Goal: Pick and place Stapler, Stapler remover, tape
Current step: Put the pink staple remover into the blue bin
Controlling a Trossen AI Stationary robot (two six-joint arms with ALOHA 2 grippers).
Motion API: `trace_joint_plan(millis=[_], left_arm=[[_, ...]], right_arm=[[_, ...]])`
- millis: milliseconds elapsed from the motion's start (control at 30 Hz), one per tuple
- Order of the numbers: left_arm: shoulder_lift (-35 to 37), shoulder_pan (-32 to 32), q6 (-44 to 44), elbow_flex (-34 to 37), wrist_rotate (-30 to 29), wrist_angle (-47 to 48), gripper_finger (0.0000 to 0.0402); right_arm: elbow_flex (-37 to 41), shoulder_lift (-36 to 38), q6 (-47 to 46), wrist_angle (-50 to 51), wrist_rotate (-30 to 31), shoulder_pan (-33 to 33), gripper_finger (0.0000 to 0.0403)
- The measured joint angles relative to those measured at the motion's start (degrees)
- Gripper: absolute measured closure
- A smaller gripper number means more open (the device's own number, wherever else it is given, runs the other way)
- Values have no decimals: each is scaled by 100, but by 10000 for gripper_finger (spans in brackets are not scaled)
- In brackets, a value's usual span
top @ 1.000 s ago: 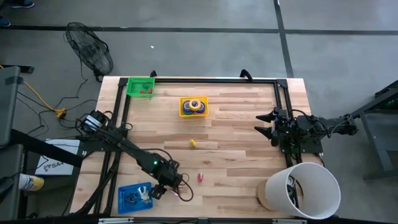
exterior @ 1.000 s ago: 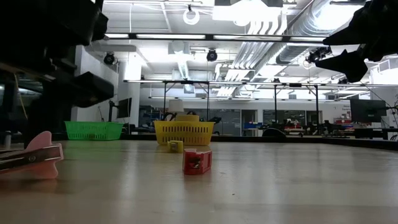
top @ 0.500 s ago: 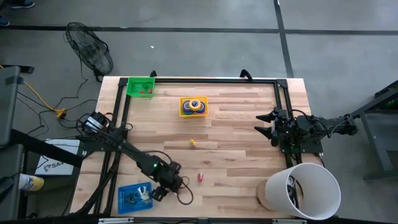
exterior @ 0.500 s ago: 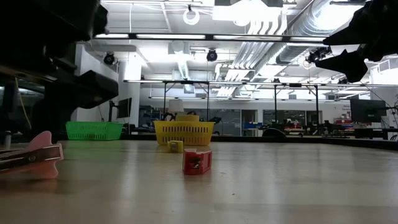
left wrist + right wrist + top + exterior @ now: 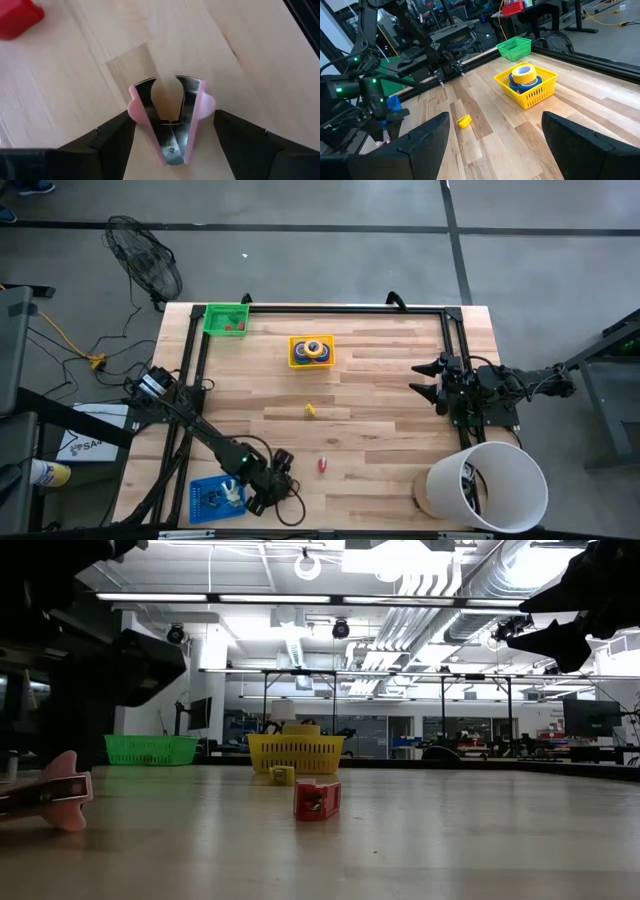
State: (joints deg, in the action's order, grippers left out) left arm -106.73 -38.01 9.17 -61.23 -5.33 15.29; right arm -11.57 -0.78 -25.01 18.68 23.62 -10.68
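A pink staple remover (image 5: 170,120) with metal claws lies flat on the wood at the table's near left, also seen in the low view (image 5: 55,798). My left gripper (image 5: 172,117) points steeply down over it, open, one finger on each side. In the high view the gripper (image 5: 257,494) hides the remover. A small red stapler (image 5: 322,465) rests on the table to its right. Tape rolls (image 5: 524,75) lie in a yellow basket (image 5: 311,351) at the far middle. My right gripper (image 5: 432,380) waits open at the right edge. My left gripper's fingertips (image 5: 127,122) stand close against the remover's pink side grips (image 5: 134,106), coming from above. I cannot tell whether they touch. The remover lies flat on the table.
A blue basket (image 5: 208,500) sits at the near left, right beside my left gripper. A green basket (image 5: 226,318) stands at the far left. A small yellow piece (image 5: 310,410) lies mid-table. A tall white bucket (image 5: 487,485) stands at the near right.
My left gripper has moved toward the table's near edge. It has sunk lower and tipped further downward. It stays open.
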Motion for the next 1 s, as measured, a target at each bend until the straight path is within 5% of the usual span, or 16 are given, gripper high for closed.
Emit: trace_joint_plan(millis=[300, 700, 1000], left_arm=[[-136, -1, 19, -2, -165, -44, 149], [-154, 3, -143, 0, -275, -420, 313], [253, 29, -1, 45, -329, 334, 317]], right_arm=[[0, 0, 1, -2, 0, 0, 96], [0, 0, 0, -2, 0, 2, 96], [0, 0, 0, -2, 0, 2, 96]])
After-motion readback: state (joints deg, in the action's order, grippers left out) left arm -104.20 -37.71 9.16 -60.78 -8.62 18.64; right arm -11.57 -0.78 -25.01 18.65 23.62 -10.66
